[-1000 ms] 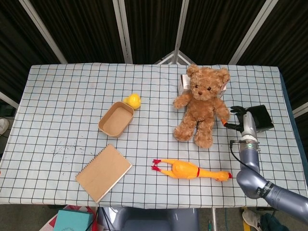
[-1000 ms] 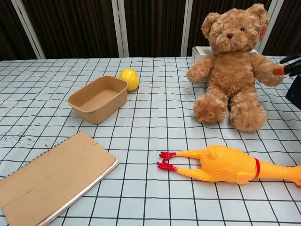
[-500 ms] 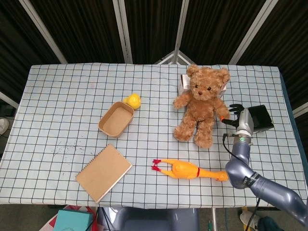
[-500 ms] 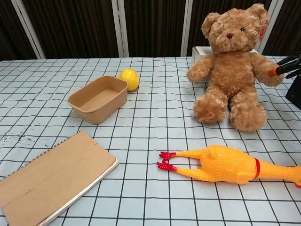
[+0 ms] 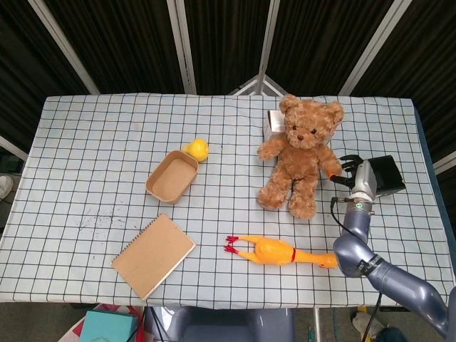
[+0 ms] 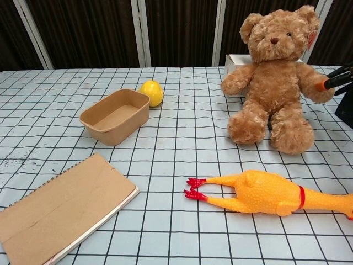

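Observation:
A brown teddy bear (image 5: 303, 153) sits at the right of the checked table, leaning slightly towards my right hand (image 5: 355, 177). The hand's dark fingers, one orange-tipped, close on the bear's outstretched paw. In the chest view the bear (image 6: 273, 83) is at upper right, and only the fingers of the right hand (image 6: 337, 80) reach in from the edge at that paw. My left hand shows in neither view.
A yellow rubber chicken (image 5: 281, 251) lies in front of the bear. A brown paper tray (image 5: 153, 187), a yellow toy (image 5: 197, 149) and a kraft notebook (image 5: 153, 254) lie to the left. A white box (image 5: 271, 122) stands behind the bear. A black block (image 5: 386, 174) is beside my hand.
The bear has shifted and tipped a little to the right, towards my right hand at its paw. The right forearm swung in closer to the chicken's head.

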Robot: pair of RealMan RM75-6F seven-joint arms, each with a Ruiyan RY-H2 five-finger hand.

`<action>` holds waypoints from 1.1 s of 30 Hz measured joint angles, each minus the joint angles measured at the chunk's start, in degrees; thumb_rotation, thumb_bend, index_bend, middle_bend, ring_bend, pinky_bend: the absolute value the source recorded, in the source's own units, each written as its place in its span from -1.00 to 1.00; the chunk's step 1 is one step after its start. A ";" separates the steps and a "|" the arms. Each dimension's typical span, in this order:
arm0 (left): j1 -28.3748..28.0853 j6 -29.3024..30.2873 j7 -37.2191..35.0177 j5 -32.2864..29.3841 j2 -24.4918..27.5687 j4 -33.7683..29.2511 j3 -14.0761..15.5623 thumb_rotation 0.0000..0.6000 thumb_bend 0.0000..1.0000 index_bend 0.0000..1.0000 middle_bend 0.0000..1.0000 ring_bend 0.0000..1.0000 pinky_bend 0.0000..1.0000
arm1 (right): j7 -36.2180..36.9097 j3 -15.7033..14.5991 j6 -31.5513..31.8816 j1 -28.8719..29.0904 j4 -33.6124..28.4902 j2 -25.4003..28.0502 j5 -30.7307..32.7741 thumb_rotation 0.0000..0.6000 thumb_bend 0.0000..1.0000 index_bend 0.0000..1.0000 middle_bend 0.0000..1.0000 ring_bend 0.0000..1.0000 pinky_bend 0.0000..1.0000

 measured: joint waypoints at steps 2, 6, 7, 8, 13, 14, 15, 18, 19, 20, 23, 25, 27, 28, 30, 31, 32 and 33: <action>-0.02 -0.04 0.05 -0.07 -0.01 -0.01 -0.02 1.00 -0.46 -0.56 -1.00 -1.00 -0.73 | -0.03 0.30 0.00 -0.05 -0.11 -0.04 -0.29 1.00 -0.43 -0.15 0.02 -0.25 -1.00; -0.04 -0.10 0.05 -0.12 0.00 -0.01 -0.03 1.00 -0.46 -0.56 -1.00 -1.00 -0.73 | -0.48 0.80 0.58 0.08 -0.19 -0.18 -0.90 1.00 -0.37 -0.09 0.06 -0.23 -1.00; -0.03 -0.08 -0.01 -0.11 0.02 -0.01 -0.03 1.00 -0.46 -0.56 -1.00 -1.00 -0.73 | -0.67 0.83 0.71 0.12 -0.15 -0.28 -1.00 1.00 -0.35 -0.09 0.06 -0.23 -1.00; -0.03 -0.07 -0.07 -0.11 0.04 0.00 -0.04 1.00 -0.46 -0.56 -1.00 -1.00 -0.73 | -0.87 0.84 0.84 0.13 -0.09 -0.43 -1.12 1.00 -0.35 -0.08 0.06 -0.23 -1.00; -0.02 -0.13 -0.26 -0.22 0.10 0.07 -0.07 1.00 -0.46 -0.56 -1.00 -1.00 -0.73 | -1.24 0.76 0.36 -0.30 0.53 -1.35 -1.22 1.00 -0.30 -0.02 0.08 -0.22 -1.00; -0.03 -0.14 -0.24 -0.21 0.10 0.07 -0.06 1.00 -0.46 -0.56 -1.00 -1.00 -0.73 | -1.24 0.74 0.26 -0.38 0.77 -1.52 -1.25 1.00 -0.30 -0.02 0.08 -0.21 -1.00; -0.04 -0.14 -0.20 -0.19 0.09 0.06 -0.06 1.00 -0.46 -0.56 -1.00 -1.00 -0.73 | -1.25 0.70 0.13 -0.49 1.15 -1.76 -1.33 1.00 -0.29 -0.02 0.08 -0.21 -1.00; -0.06 -0.15 -0.08 -0.19 0.05 0.04 -0.05 1.00 -0.46 -0.56 -1.00 -1.00 -0.73 | -1.30 0.71 -0.25 -0.64 2.06 -2.30 -1.73 1.00 -0.29 -0.02 0.08 -0.22 -1.00; -0.06 -0.16 -0.03 -0.22 0.04 0.02 -0.06 1.00 -0.46 -0.56 -1.00 -1.00 -0.73 | -1.37 0.76 -0.29 -0.61 2.18 -2.38 -1.92 1.00 -0.29 -0.02 0.08 -0.22 -1.00; -0.07 -0.17 0.01 -0.27 0.03 0.00 -0.07 1.00 -0.46 -0.56 -1.00 -1.00 -0.73 | -1.44 0.85 -0.28 -0.57 2.25 -2.42 -2.14 1.00 -0.29 -0.02 0.08 -0.21 -1.00; -0.06 -0.15 0.06 -0.39 0.02 -0.01 -0.13 1.00 -0.46 -0.56 -1.00 -1.00 -0.73 | -1.48 1.58 0.20 -0.42 1.85 -2.33 -2.94 1.00 -0.29 -0.02 0.08 -0.21 -1.00; -0.08 -0.18 0.09 -0.42 0.01 -0.01 -0.14 1.00 -0.46 -0.56 -1.00 -1.00 -0.73 | -1.57 2.01 0.85 -0.36 1.20 -2.11 -3.54 1.00 -0.29 -0.02 0.08 -0.21 -1.00; -0.11 -0.23 0.13 -0.37 0.00 -0.03 -0.11 1.00 -0.46 -0.56 -1.00 -1.00 -0.73 | -1.82 2.19 1.59 -0.42 0.53 -1.95 -4.08 1.00 -0.29 -0.02 0.08 -0.21 -1.00; -0.11 -0.23 0.13 -0.33 0.01 -0.05 -0.09 1.00 -0.46 -0.56 -1.00 -1.00 -0.73 | -1.95 2.19 1.85 -0.51 0.35 -1.93 -4.28 1.00 -0.29 -0.02 0.08 -0.21 -1.00; -0.07 -0.13 0.08 -0.25 0.03 -0.07 -0.06 1.00 -0.46 -0.56 -1.00 -1.00 -0.73 | -2.26 1.93 1.90 -0.86 0.40 -2.13 -4.29 1.00 -0.29 -0.02 0.08 -0.21 -1.00; -0.04 -0.06 0.05 -0.21 0.04 -0.07 -0.05 1.00 -0.46 -0.56 -1.00 -1.00 -0.73 | -2.31 1.85 1.75 -1.01 0.55 -2.25 -4.17 1.00 -0.29 -0.02 0.08 -0.21 -1.00; 0.00 0.03 -0.04 -0.18 0.06 -0.08 -0.05 1.00 -0.46 -0.56 -1.00 -1.00 -0.73 | -2.28 1.84 1.52 -1.16 0.76 -2.38 -3.97 1.00 -0.29 -0.02 0.08 -0.21 -1.00; 0.04 0.08 -0.12 -0.17 0.08 -0.08 -0.04 1.00 -0.46 -0.56 -1.00 -1.00 -0.73 | -2.23 1.84 1.12 -1.33 1.13 -2.56 -3.76 1.00 -0.29 -0.02 0.08 -0.21 -1.00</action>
